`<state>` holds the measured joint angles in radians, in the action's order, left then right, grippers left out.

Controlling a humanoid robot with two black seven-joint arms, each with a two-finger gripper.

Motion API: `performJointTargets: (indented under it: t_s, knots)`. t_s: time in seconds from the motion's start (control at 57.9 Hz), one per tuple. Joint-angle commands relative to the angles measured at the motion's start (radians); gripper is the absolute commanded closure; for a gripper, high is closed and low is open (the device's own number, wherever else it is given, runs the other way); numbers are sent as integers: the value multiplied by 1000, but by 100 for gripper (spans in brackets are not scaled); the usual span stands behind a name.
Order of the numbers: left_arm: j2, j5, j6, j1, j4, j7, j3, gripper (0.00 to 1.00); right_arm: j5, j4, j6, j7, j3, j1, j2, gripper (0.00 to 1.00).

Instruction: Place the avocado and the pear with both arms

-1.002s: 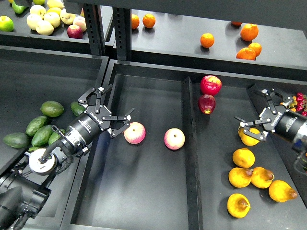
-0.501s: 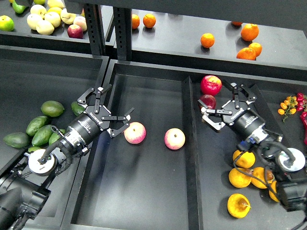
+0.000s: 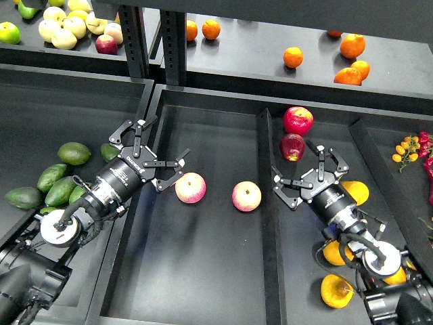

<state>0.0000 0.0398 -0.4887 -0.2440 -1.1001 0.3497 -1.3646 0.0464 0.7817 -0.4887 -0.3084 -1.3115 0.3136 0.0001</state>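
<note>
Both sets of fingers spread and empty; the avocado (image 3: 73, 153) sits left of the left gripper (image 3: 150, 153), glossy, likely slippery, grip its belly; the pear (image 3: 353, 191) just right of the right gripper (image 3: 306, 176).

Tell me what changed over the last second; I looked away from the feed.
The right gripper swung from the far right leftward and toward the camera, over the pears, open and empty. The left gripper stayed open by the pink apple, barely shifting. No fruit moved.
</note>
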Motion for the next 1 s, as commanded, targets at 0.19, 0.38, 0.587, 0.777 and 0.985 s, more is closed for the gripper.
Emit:
performJointTargets:
  t_s: [0.19, 0.38, 0.587, 0.777, 0.985]
  knots:
    - [0, 0, 0, 40, -20, 0, 22, 0, 32, 39, 0, 0, 0, -64, 0, 1]
    - [0, 0, 0, 45, -21, 0, 22, 0, 32, 42, 0, 0, -3, -83, 0, 1]
    - [0, 0, 0, 45, -21, 0, 22, 0, 32, 44, 0, 0, -3, -83, 0, 1]
    - [0, 0, 0, 45, -21, 0, 24, 0, 32, 47, 0, -1, -5, -83, 0, 1]
    - [0, 0, 0, 45, -21, 0, 24, 0, 32, 48, 0, 0, -12, -83, 0, 1]
